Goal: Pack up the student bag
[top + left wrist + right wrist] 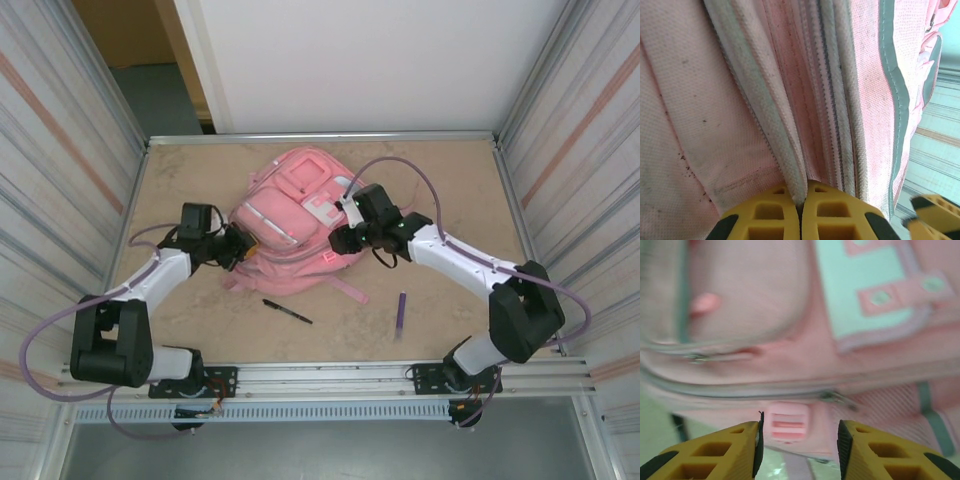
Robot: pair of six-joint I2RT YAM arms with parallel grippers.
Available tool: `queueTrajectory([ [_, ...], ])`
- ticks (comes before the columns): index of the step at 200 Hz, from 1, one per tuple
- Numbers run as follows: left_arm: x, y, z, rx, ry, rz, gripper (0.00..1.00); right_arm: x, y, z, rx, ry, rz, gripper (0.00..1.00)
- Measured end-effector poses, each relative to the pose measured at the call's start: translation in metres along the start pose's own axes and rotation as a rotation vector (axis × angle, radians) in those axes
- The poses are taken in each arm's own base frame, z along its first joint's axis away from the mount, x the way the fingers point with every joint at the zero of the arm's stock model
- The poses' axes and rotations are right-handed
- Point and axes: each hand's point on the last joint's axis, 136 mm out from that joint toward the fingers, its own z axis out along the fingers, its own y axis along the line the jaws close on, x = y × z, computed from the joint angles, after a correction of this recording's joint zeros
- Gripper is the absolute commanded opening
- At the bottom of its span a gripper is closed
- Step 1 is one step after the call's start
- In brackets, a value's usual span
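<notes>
Your large pink fabric backpack [290, 215] lies mid-way across the beige table [450, 190], between both arms. Your left gripper [801, 202] is clamped on a fold of the backpack's zip seam, its fingers cut off by the frame edge. Your right gripper [799, 440] stands parted, grasping nothing, with a blurred pink plastic buckle [787, 421] just beyond it. A thin black pen [288, 312] and a purple marker [401, 312] lie nearer you.
</notes>
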Motion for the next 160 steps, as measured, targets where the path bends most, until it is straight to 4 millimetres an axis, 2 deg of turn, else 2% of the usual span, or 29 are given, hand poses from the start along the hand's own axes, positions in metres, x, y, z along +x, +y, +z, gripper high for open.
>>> queueTrajectory([
  [17,0.003,0.003,0.001,-0.002,0.006,-0.004,0.0,-0.018,0.019,-0.006,-0.07,0.004,-0.065,0.46],
  [37,0.004,0.003,0.001,0.001,0.012,-0.004,0.0,-0.03,0.036,0.002,-0.13,0.019,-0.133,0.48],
  [49,0.005,0.003,0.0,0.005,0.01,-0.005,0.0,-0.025,0.04,0.011,-0.152,0.05,-0.153,0.48],
  [85,0.007,-0.001,-0.001,0.018,0.008,-0.007,0.0,0.005,0.043,0.035,-0.198,0.168,-0.154,0.5],
  [124,0.012,0.0,0.001,0.026,0.02,-0.018,0.0,0.01,0.05,0.04,-0.229,0.183,-0.168,0.5],
  [160,0.013,-0.002,0.002,0.039,0.026,-0.025,0.0,0.02,0.047,0.058,-0.239,0.22,-0.164,0.51],
])
